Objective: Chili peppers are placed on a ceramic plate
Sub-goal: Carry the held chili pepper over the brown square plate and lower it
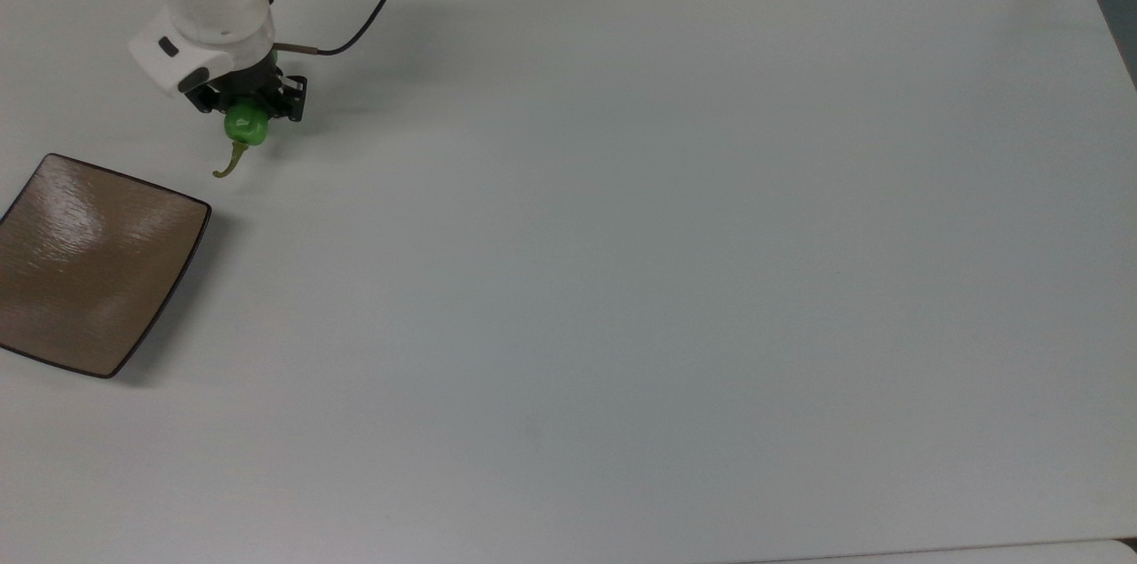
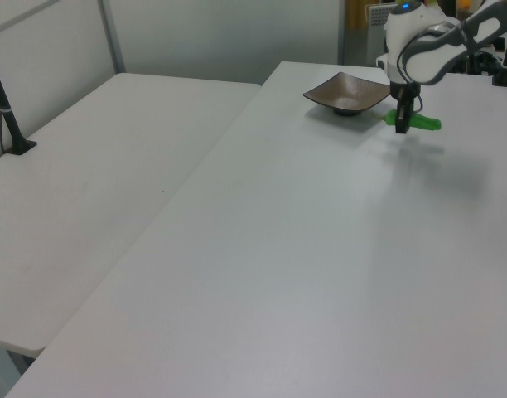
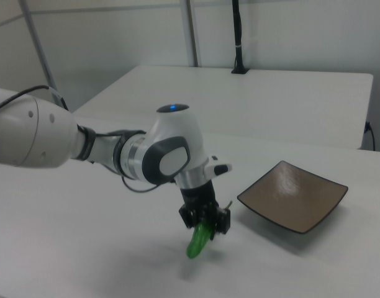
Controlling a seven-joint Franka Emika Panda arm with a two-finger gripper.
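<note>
In the top view, the brown ceramic plate [image 1: 93, 266] sits far left on the white table [image 1: 666, 235], nothing on it. Just up and right of it, the gripper [image 1: 247, 105] has its fingers clamped on the green chili pepper [image 1: 245, 127], stem dangling toward the plate. In the right view the pepper's held clear of the table.

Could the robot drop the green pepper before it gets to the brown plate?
It might. The end effector grips the chili pepper near its stem end, so the long green body hangs out tilted in the right view and could swing or slip. The ceramic plate sits close to the table's edge on the top view's left, so a pepper let go off-centre might slide off its glossy surface.
</note>
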